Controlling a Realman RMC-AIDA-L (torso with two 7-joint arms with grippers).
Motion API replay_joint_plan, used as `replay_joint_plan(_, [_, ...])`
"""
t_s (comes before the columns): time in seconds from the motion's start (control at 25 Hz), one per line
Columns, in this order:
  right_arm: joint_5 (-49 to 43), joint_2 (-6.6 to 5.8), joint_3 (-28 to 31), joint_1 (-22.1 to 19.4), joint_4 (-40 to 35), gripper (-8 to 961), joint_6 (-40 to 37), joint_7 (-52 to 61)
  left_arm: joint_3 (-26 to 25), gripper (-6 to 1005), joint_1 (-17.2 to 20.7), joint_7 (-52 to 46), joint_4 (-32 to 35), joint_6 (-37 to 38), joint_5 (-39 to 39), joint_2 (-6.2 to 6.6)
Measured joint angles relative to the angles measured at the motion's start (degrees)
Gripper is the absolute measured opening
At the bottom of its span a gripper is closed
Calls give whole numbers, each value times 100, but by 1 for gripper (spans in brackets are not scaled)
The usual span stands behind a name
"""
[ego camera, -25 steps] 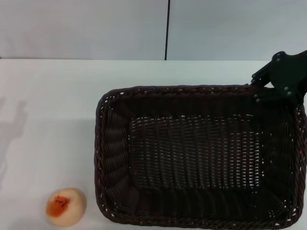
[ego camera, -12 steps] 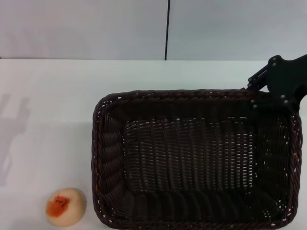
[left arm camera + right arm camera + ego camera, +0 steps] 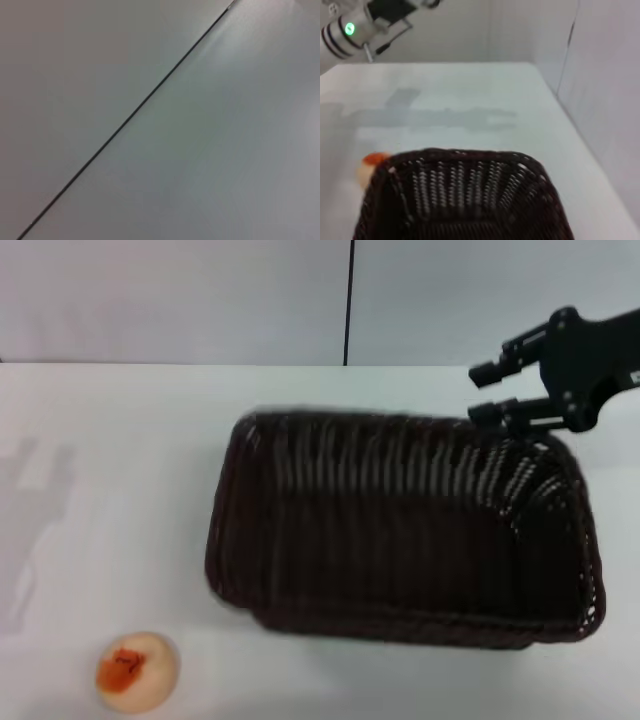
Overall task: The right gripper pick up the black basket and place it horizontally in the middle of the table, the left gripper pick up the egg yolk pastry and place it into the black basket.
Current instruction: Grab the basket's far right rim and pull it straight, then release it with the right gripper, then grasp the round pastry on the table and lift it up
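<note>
**Basket tipped at the right gripper, pastry alone at the near left**

White tabletop runs back to a pale grey wall split by one thin dark vertical seam. On it, right of centre in the head view, sits the black basket, long side across the view, blurred and tilted so that its far wall and its opening both show. The right gripper is at the basket's far right corner, just above the braided rim; its two fingers point left, one above the other with a gap between them, spread and holding nothing that can be seen. Whether the lower finger touches the rim is unclear.

The egg yolk pastry rests on the tabletop at the near left, orange-red patch up, well apart from the basket. From the right wrist view the basket fills the lower part, with the pastry peeking past its corner.

The left gripper appears nowhere in the head view; its wrist camera shows only grey wall and the seam.
</note>
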Motion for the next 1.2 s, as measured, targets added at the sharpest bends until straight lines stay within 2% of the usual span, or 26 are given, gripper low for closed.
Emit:
replay_joint_plan(0.2, [501, 3, 224, -16, -133, 397, 170, -177, 233, 607, 29, 47, 20, 8, 8, -2])
replay_joint_plan(0.36, [1301, 34, 631, -183, -137, 396, 260, -449, 479, 568, 45, 97, 197, -1, 24, 9])
replay_joint_plan(0.4, [1534, 70, 739, -279, -109, 396, 290, -542, 515, 558, 45, 110, 234, -1, 25, 10])
replay_joint_plan(0.44, [2017, 179, 917, -527, -69, 396, 426, -699, 587, 549, 48, 156, 305, -1, 29, 10])
replay_joint_plan(0.48, [2017, 179, 917, -527, -69, 396, 426, -699, 587, 539, 48, 156, 305, -1, 29, 10])
replay_joint_plan(0.6, [2786, 406, 1174, -1009, 115, 395, 760, -901, 1053, 530, 107, 397, 594, -33, 37, 27])
replay_joint_plan(0.64, [3467, 493, 1301, -1345, 556, 395, 930, -1258, 1213, 531, 119, 426, 711, -41, 42, 27])
replay_joint_plan(0.68, [3467, 493, 1301, -1345, 556, 395, 930, -1258, 1213, 531, 119, 426, 711, -41, 42, 27])
replay_joint_plan(0.72, [3731, 503, 1347, -1465, 771, 395, 980, -1408, 1703, 532, 158, 492, 1082, -46, 47, 31])
replay_joint_plan(0.8, [4448, 481, 1529, -1735, 1546, 395, 1043, -1781, 2127, 703, 212, 557, 1385, -47, 50, 32])
replay_joint_plan(0.84, [4938, 462, 1801, -1937, 2171, 395, 1053, -2085, 2127, 707, 212, 557, 1385, -47, 50, 32])
replay_joint_plan(0.88, [4938, 462, 1801, -1937, 2171, 395, 1053, -2085, 2127, 711, 212, 557, 1385, -47, 50, 32])
replay_joint_plan(0.92, [5117, 461, 1967, -2041, 2449, 395, 1053, -2243, 2378, 716, 253, 612, 1608, -58, 55, 32])
replay_joint_plan(0.96, [5250, 467, 2145, -2124, 2685, 395, 1055, -2384, 2912, 720, 368, 710, 1900, -121, 69, 35])
replay_joint_plan(1.04, [5548, 492, 2671, -2308, 3317, 395, 1087, -2681, 3417, 728, 543, 805, 2145, -241, 73, 41])
replay_joint_plan(1.12, [5625, 490, 2849, -2347, 3539, 395, 1097, -2776, 3417, 728, 543, 805, 2145, -241, 73, 41])
replay_joint_plan(1.2, [5678, 481, 3175, -2410, 3894, 395, 1121, -2966, 3869, 728, 804, 920, 2297, -372, 77, 43])
